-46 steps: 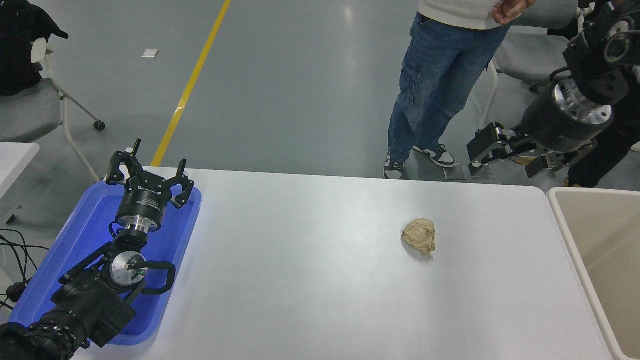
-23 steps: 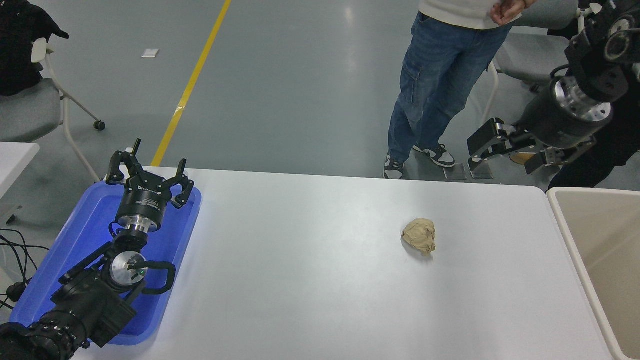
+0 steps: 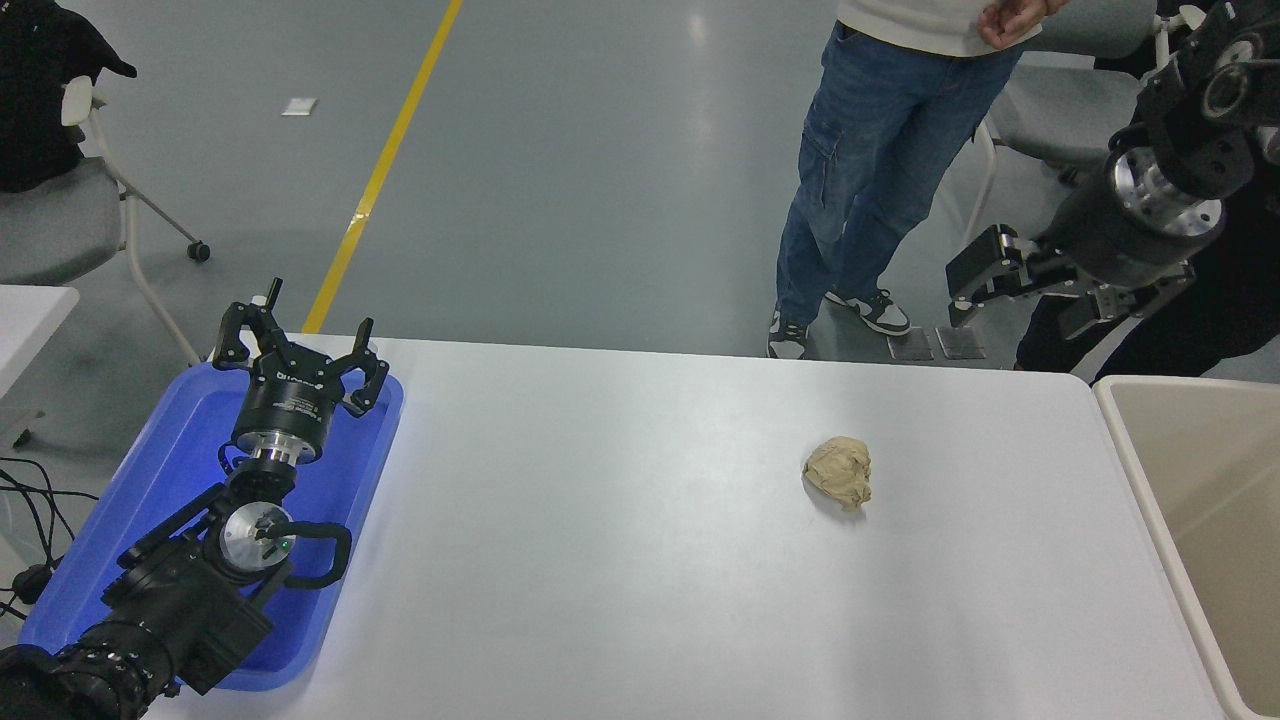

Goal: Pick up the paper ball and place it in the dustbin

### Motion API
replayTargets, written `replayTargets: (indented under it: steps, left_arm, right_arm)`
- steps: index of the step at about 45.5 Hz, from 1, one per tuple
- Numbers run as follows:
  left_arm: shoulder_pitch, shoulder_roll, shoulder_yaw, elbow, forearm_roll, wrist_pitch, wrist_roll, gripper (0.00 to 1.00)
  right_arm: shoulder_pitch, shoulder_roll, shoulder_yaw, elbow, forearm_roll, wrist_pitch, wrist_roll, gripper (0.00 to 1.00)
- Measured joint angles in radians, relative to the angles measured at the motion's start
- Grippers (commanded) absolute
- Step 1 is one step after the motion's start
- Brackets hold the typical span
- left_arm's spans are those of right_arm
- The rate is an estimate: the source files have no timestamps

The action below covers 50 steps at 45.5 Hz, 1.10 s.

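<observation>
The tan-brown paper ball [image 3: 839,470] lies on the white table [image 3: 620,540], right of the middle. The beige dustbin [image 3: 1200,520] stands at the table's right end, cut by the picture's edge. My right gripper [image 3: 1015,290] is open and empty, high beyond the table's far right corner, well behind and to the right of the ball. My left gripper [image 3: 297,352] is open and parked over the blue tray at the lower left.
A shallow blue tray [image 3: 160,470] sits at the table's left end under my left arm. A person in jeans [image 3: 870,170] stands at the far side, near my right gripper. Chairs stand at the far left and far right.
My right arm has drawn slightly right and away from the table. The paper ball and my left arm have not moved.
</observation>
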<state>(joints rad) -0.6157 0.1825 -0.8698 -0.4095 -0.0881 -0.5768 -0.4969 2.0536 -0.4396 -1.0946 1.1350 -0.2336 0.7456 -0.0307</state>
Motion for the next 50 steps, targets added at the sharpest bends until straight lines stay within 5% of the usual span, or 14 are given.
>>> replayTargets:
  steps: [25,50]
  left_arm:
    - [0.000,0.000,0.000,0.000,0.000,0.000,-0.001,1.00]
    - [0.000,0.000,0.000,0.000,0.000,0.000,-0.001,1.00]
  right_arm:
    - [-0.294,0.125,0.126,-0.138,-0.013,-0.358,0.000,1.00]
    - [-0.616,0.316,0.198,-0.358,-0.020,-0.547,0.004,1.00]
